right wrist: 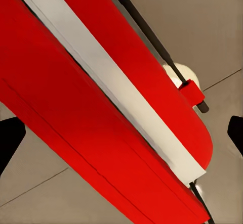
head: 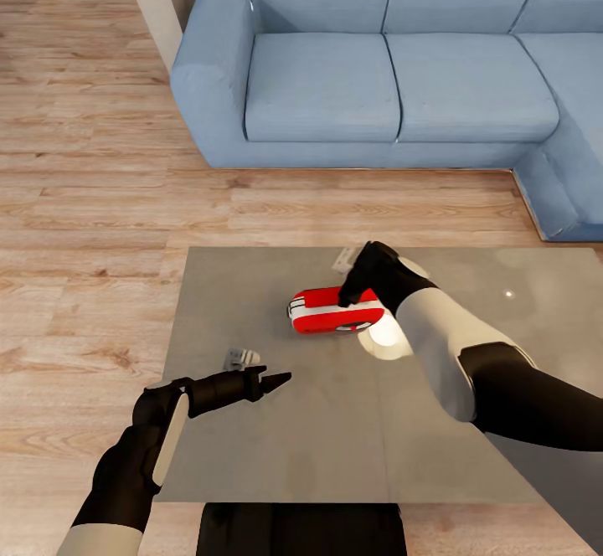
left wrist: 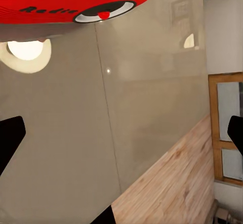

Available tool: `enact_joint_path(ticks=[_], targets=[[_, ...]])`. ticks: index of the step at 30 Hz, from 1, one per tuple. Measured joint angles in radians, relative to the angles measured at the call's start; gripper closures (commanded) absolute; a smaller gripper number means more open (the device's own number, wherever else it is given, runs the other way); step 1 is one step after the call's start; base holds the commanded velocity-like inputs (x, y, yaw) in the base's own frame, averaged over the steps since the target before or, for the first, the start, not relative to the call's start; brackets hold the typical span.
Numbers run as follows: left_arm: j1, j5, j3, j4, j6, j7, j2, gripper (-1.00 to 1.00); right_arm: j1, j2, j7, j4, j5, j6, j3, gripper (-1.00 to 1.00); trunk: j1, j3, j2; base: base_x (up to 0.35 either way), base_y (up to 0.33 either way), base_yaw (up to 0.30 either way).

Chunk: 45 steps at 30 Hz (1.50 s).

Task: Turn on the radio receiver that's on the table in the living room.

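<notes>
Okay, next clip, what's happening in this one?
A two-armed robot stands at a low grey table in front of a blue sofa. A red radio lies on the tabletop, and the right end effector is down at its far end, fingers spread on either side in the right wrist view. Whether it touches the radio is unclear. The left end effector hovers open over the table, short of the radio.
</notes>
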Motion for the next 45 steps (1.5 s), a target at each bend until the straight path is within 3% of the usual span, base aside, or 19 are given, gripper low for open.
enact_joint_path(ticks=[15, 16, 36, 42, 43, 44, 45], targets=[[0.0, 0.0, 0.0, 0.0, 0.0, 0.0, 0.001, -1.0, 0.0, 0.002, -0.004, 0.0, 0.0, -0.002, 0.0, -1.0, 0.0, 0.0, 0.0, 0.0, 0.0, 0.0], [0.0, 0.0, 0.0, 0.0, 0.0, 0.0, 0.001, -1.0, 0.0, 0.002, -0.004, 0.0, 0.0, -0.002, 0.0, 1.0, 0.0, 0.0, 0.0, 0.0, 0.0, 0.0], [0.0, 0.0, 0.003, 0.0, -0.001, 0.0, 0.0, -1.0, 0.0, 0.003, -0.005, 0.0, 0.008, -0.008, 0.004, 1.0, 0.0, 0.0, 0.0, 0.0, 0.0, 0.0], [0.0, 0.0, 0.003, 0.0, -0.002, -0.001, 0.001, -1.0, -0.001, -0.004, 0.023, -0.02, 0.036, -0.009, 0.015, 1.0, 0.0, 0.0, 0.0, 0.0, 0.0, 0.0], [0.0, 0.0, 0.003, 0.0, -0.002, -0.001, 0.001, -1.0, 0.0, -0.013, 0.239, -0.144, 0.131, 0.063, 0.082, 1.0, 0.0, 0.0, 0.0, 0.0, 0.0, 0.0], [0.0, 0.0, 0.003, 0.0, -0.001, -0.001, 0.001, -1.0, 0.0, -0.013, 0.291, -0.198, 0.114, 0.077, 0.084, 1.0, 0.0, 0.0, 0.0, 0.0, 0.0, 0.0], [0.0, 0.0, 0.003, 0.0, -0.002, -0.002, 0.001, -1.0, 0.001, -0.012, 0.302, -0.262, 0.065, 0.093, 0.079, 1.0, 0.0, 0.0, 0.0, 0.0, 0.0, 0.0]])
